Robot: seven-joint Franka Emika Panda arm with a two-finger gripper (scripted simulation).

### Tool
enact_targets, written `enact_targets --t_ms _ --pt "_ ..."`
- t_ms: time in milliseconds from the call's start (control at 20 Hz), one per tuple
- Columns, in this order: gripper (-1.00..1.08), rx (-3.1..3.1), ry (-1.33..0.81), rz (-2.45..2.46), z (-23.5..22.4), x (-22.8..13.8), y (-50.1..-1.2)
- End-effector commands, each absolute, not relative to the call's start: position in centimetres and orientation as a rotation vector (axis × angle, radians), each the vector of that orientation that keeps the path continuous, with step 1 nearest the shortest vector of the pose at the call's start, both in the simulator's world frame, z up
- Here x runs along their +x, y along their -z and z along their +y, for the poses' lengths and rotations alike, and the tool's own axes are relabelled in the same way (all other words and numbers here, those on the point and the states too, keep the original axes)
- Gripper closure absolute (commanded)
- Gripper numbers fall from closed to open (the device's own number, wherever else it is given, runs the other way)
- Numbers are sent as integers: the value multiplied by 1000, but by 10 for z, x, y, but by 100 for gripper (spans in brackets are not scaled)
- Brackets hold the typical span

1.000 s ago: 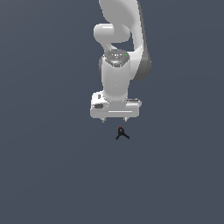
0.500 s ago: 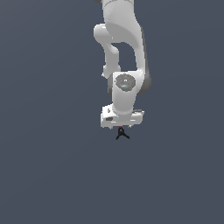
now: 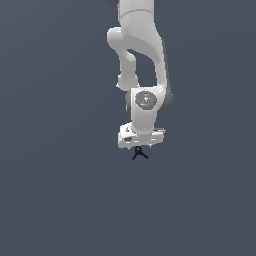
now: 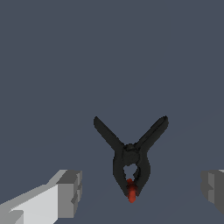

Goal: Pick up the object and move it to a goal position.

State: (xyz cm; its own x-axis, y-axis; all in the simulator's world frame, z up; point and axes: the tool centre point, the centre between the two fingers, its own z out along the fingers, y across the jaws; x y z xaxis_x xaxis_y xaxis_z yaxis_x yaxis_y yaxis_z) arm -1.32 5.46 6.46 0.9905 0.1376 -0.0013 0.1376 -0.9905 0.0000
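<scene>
The object (image 3: 140, 154) is a tiny black clamp-like thing with two thin splayed legs, lying on the flat grey floor (image 3: 60, 190). In the wrist view the object (image 4: 131, 159) shows a small red tip at its narrow end. My gripper (image 3: 140, 148) hangs directly over it, pointing down, with the white hand just above. The gripper (image 4: 142, 189) is open: one finger (image 4: 68, 192) and the other finger (image 4: 214, 190) stand wide apart on either side of the object, touching nothing.
The white arm (image 3: 140, 60) rises from the gripper to the top of the exterior view. Plain grey floor lies all around.
The arm has folded down and the hand has dropped toward the object, which now sits right under the fingers. The object has not moved.
</scene>
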Motion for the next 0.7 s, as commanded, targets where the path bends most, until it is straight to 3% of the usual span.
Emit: enact_targets --t_ms 0,650 --pt "-92 3134 2 216 54 -13 -62" --pt "-92 3134 0 219 55 -14 -14"
